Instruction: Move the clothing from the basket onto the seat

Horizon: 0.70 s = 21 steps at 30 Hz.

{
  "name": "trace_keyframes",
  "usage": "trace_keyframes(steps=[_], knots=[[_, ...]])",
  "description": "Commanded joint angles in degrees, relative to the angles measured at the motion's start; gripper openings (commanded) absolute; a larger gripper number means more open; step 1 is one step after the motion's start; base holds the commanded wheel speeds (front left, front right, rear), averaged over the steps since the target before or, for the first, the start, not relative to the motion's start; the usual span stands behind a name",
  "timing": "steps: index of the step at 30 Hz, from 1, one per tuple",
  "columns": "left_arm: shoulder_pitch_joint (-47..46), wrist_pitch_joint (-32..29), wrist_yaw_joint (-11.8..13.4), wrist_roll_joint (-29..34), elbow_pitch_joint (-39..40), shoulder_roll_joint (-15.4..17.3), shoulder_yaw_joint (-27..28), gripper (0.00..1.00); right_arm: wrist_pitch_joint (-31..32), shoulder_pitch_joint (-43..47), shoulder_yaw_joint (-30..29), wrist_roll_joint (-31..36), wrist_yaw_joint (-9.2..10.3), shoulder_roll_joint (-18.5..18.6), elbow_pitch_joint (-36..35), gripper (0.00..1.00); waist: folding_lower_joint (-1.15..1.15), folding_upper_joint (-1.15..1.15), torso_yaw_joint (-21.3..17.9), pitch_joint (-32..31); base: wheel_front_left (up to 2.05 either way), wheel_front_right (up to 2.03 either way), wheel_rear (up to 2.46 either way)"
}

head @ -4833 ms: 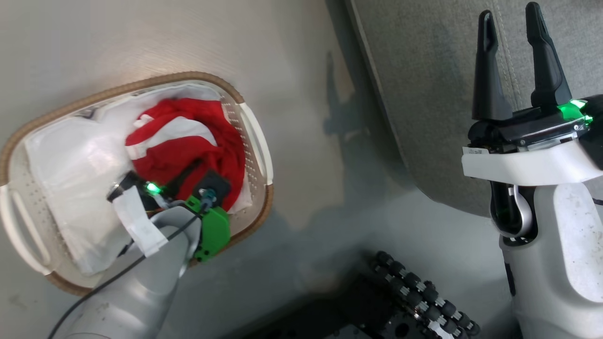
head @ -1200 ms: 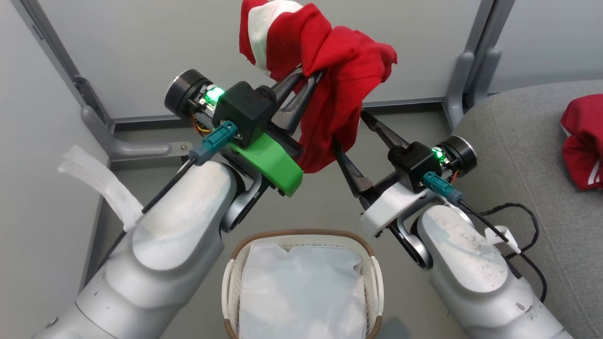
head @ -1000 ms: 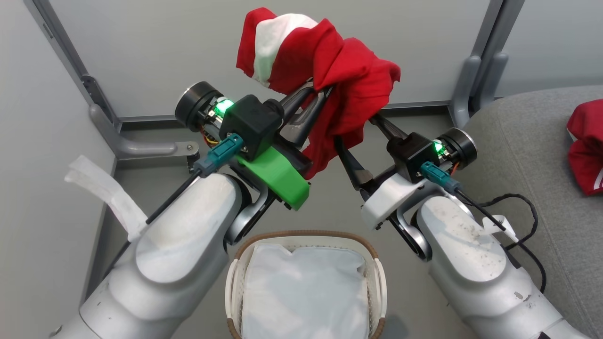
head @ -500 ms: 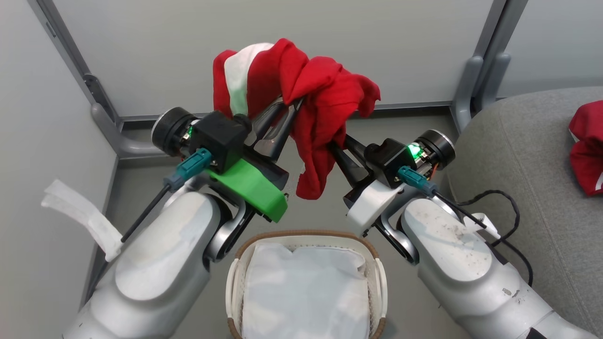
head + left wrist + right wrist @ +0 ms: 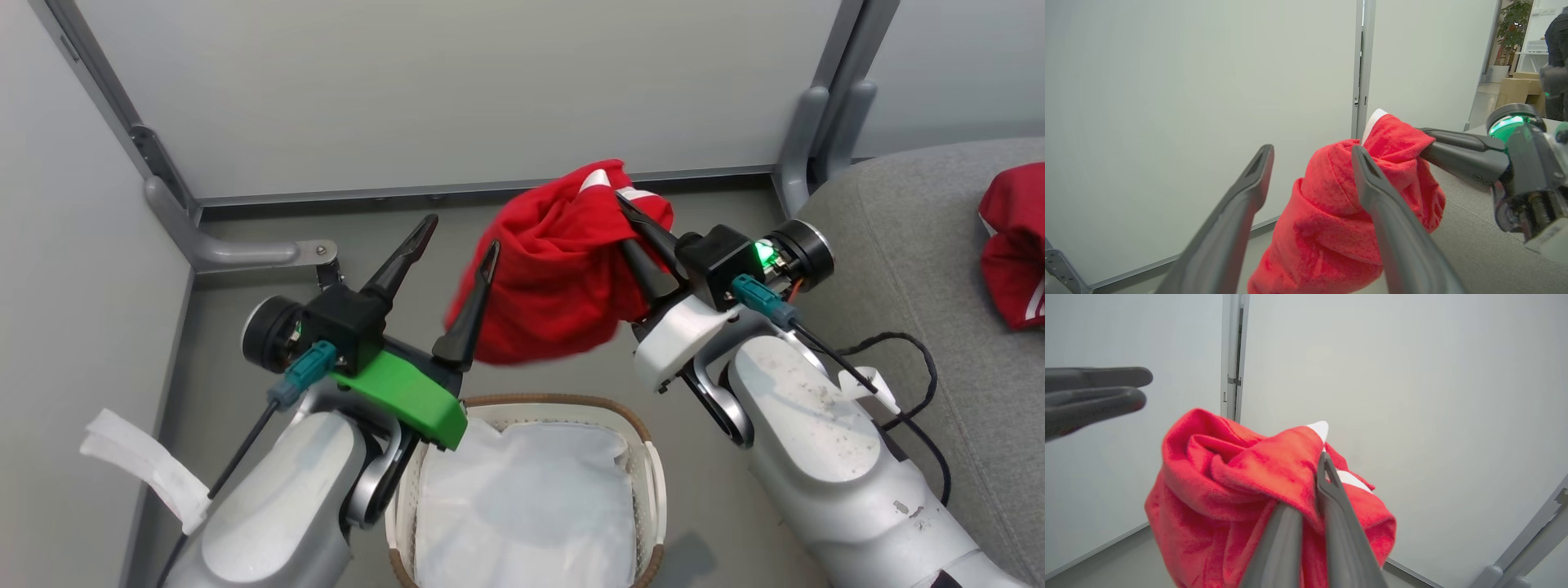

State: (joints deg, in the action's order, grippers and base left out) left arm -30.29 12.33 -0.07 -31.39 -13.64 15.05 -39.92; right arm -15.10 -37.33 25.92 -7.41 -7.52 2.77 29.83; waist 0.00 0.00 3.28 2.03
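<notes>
The right gripper (image 5: 633, 229) is clamped on a bunched red sports garment (image 5: 555, 286), which hangs in the air above the floor, beyond the far end of the laundry basket (image 5: 604, 406). In the right wrist view the two fingers press close together with fabric pinched between them. One fingertip (image 5: 1323, 459) pokes out, and the other is buried in the folds. Only slivers of the garment's white trim show, and its lower end is cut off in both wrist views.

The left gripper (image 5: 460, 234) stands spread wide with nothing between its fingers. From the head view one finger overlaps the garment's edge, but the right wrist view shows a gap between them.

A second red garment (image 5: 1012, 253) lies on the grey seat (image 5: 898, 237), partly cut off by the picture's right edge. The basket holds a white cloth sheet (image 5: 522, 506), and its near end is cut off at the bottom.
</notes>
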Motion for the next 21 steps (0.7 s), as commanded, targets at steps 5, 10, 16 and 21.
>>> trace_keyframes(steps=[5,10,16,21], knots=[[4.31,1.43,0.64,0.31,-1.81,0.03,-0.40,1.00,-0.09,2.42,-3.26,1.79,0.06,0.94,-0.62,0.00,0.00,0.00,-0.43,0.67,0.00,0.00,0.00],[7.73,2.27,0.68,-0.03,-3.14,-0.23,-0.53,1.00,-0.09,4.46,-6.25,2.79,0.06,1.49,-1.55,0.00,0.00,0.00,-0.89,0.98,0.00,0.00,0.00],[10.49,2.76,0.60,1.02,-4.44,-0.54,-0.57,1.00,-0.09,6.70,-8.72,3.73,0.06,1.88,-2.88,0.00,0.00,0.00,-1.33,1.30,0.00,0.00,0.00],[12.03,2.86,0.23,1.78,-4.86,-1.37,-0.59,1.00,-0.09,8.28,-10.49,4.31,0.06,2.02,-4.07,0.00,0.00,0.00,-1.37,1.24,0.00,0.00,0.00]])
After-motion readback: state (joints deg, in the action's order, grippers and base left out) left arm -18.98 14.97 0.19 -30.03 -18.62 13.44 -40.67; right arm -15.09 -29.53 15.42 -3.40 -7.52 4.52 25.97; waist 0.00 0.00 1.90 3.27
